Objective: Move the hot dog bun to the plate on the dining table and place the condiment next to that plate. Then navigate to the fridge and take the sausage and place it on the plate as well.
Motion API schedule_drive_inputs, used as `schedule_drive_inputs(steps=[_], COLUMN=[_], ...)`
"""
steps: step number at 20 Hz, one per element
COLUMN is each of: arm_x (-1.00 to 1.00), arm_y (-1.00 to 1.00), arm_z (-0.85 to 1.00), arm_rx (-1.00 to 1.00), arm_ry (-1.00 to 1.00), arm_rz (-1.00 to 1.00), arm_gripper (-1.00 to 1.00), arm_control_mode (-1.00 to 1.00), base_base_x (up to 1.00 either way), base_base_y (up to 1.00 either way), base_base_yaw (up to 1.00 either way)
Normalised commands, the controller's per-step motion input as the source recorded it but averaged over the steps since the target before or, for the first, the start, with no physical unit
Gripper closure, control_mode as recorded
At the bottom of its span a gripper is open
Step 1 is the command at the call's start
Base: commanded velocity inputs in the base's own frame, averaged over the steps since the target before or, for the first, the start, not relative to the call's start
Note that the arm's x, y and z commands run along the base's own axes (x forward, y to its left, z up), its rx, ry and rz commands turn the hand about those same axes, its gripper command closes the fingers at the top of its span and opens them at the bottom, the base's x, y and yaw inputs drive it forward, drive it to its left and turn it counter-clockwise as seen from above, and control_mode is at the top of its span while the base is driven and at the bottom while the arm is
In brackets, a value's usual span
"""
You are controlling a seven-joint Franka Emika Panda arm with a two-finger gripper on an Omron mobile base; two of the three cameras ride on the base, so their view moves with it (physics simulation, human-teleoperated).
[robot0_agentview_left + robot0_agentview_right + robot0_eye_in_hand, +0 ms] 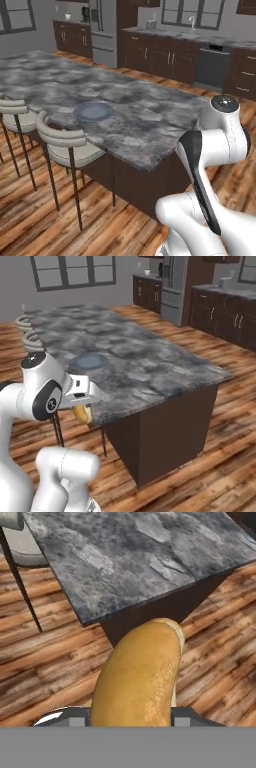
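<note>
**Bun in transit to plate**

Fingers (pixel 131 722) clamped on the hot dog bun (pixel 139 672), held off the near edge of the surface (pixel 150 120). Plate (pixel 93 111) sits at 10 o'clock from the arm. Next, I'd judge: lift over the edge, lower onto plate.

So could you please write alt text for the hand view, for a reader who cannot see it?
A golden hot dog bun held in the gripper fills the foreground, above wooden floor. Beyond it is a corner of the grey marbled dining table.
</note>
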Motion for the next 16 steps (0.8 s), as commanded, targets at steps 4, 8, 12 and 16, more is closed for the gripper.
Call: schedule_drive_inputs(steps=[4, 8, 12, 16], arm_x=[0.0, 0.0, 0.0, 0.0], arm_y=[0.0, 0.0, 0.0, 0.0], arm_z=[0.0, 0.0, 0.0, 0.0], arm_rx=[0.0, 0.0, 0.0, 0.0], arm_ry=[0.0, 0.0, 0.0, 0.0], arm_rz=[0.0, 0.0, 0.0, 0.0], arm_gripper=[1.0, 1.0, 1.0, 1.0], arm_control_mode=[1.0, 1.0, 1.0, 1.0], base_base_x=[0.02, 0.01, 0.06, 0.13], base_base_y=[1.0, 0.97, 0.86, 0.83], base_base_yaw=[-0.48, -0.49, -0.47, -0.48])
